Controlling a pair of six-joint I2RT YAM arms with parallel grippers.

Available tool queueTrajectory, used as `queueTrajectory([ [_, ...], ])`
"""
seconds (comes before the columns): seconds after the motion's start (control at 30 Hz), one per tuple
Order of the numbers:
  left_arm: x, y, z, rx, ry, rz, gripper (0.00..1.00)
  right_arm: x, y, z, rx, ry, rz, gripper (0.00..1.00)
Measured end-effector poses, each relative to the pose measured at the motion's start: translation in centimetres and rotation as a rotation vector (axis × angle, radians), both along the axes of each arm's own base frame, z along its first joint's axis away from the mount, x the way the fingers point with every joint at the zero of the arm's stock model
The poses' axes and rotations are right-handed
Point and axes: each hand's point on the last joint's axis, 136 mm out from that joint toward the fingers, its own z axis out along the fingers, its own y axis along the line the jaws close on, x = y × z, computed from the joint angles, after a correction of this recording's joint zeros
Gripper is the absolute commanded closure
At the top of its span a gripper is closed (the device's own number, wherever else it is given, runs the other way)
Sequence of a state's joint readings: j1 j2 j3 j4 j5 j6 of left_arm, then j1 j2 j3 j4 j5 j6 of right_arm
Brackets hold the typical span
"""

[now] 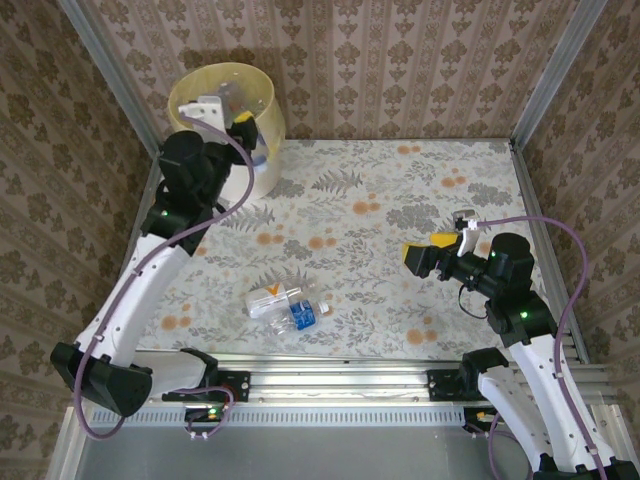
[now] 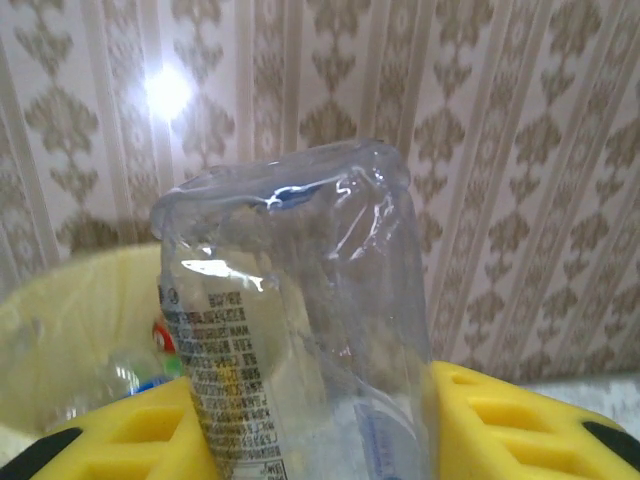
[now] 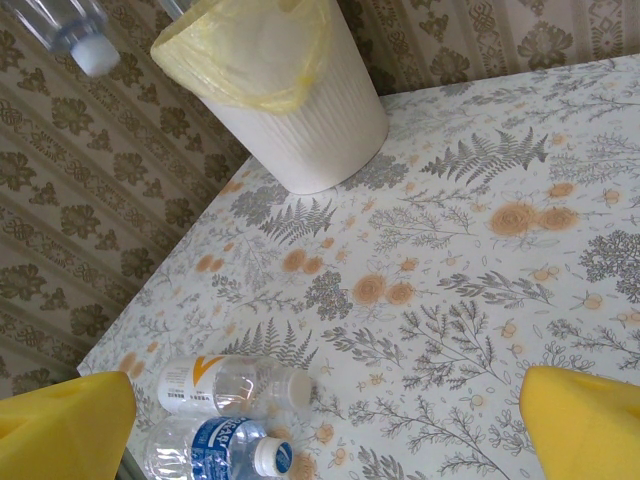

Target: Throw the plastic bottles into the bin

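- Yellow foam pads (image 2: pixel 505 425) of the left gripper (image 2: pixel 320 430) pinch a clear bottle (image 2: pixel 300 290) from both sides. Its flat bottom end points away from the wrist camera. Small black print runs down its label.
- Seen from the top, the left arm (image 1: pixel 185 195) reaches out to 11 o'clock, and its far end is up by the rim of the bin (image 1: pixel 268 125).
- The bin is round and white, with a yellowish bag in it. It stands in the 11 o'clock corner of the table (image 1: pixel 400 190), next to the patterned wall.
- In the left wrist view, the bin's open mouth is low at 8 o'clock, behind the held bottle. Some other bottles (image 2: pixel 105 385) lie inside it, with bits of red and blue.
- The right gripper (image 1: pixel 418 257) hangs in the air at 3 o'clock over the table. Its yellow fingers (image 3: pixel 585 420) are spread wide apart and hold nothing.
- Two bottles lie on their sides at 6 o'clock, near the front edge of the table. They touch each other.
- One is the orange-mark bottle (image 1: pixel 273 297), with a white label. The other is the blue-label bottle (image 1: pixel 308 316), with a white cap.
- From the right wrist, both lie at 7 o'clock, just beside one finger, and the bin is far off at 12 o'clock.
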State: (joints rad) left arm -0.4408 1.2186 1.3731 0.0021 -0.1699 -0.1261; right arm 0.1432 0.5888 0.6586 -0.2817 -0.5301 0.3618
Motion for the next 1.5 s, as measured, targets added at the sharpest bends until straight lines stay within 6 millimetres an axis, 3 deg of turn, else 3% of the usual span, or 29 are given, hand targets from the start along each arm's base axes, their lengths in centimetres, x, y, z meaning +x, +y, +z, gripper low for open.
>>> queueTrajectory([
  [0.17,0.1,1.4,3.7,-0.02,-0.109,0.011,0.53,0.0,0.0,-0.1,-0.001,0.002,0.0,0.0],
  [0.63,1.4,6.3,7.9,-0.046,-0.257,0.086,0.52,0.3,0.0,-1.0,-0.008,0.04,-0.003,0.0],
  [0.83,3.5,7.2,8.5,-0.037,-0.269,0.1,0.52,0.4,0.0,-1.1,-0.011,0.045,-0.002,0.0],
  [1.0,7.4,7.9,7.4,-0.014,-0.215,0.127,0.5,0.4,0.0,-1.2,-0.013,0.049,-0.003,0.0],
  [1.13,12.1,8.9,5.1,0.041,-0.121,0.168,0.24,0.4,0.0,-1.3,-0.018,0.049,-0.001,0.0],
  [1.2,14.8,9.4,3.3,0.068,-0.056,0.183,0.01,0.4,0.0,-1.3,-0.019,0.048,-0.001,0.0],
  [1.27,17.5,9.9,0.6,0.087,0.034,0.193,0.0,0.4,0.0,-1.3,-0.021,0.047,0.0,0.0],
  [1.37,19.9,10.4,-3.9,0.113,0.181,0.204,0.0,0.4,0.0,-1.3,-0.022,0.048,0.0,0.0],
  [1.43,20.0,10.5,-5.8,0.122,0.258,0.207,0.0,0.3,0.0,-1.4,-0.022,0.05,0.0,0.0],
  [1.5,19.5,10.5,-6.1,0.122,0.299,0.206,0.0,0.3,0.0,-1.4,-0.022,0.054,0.001,0.0],
])
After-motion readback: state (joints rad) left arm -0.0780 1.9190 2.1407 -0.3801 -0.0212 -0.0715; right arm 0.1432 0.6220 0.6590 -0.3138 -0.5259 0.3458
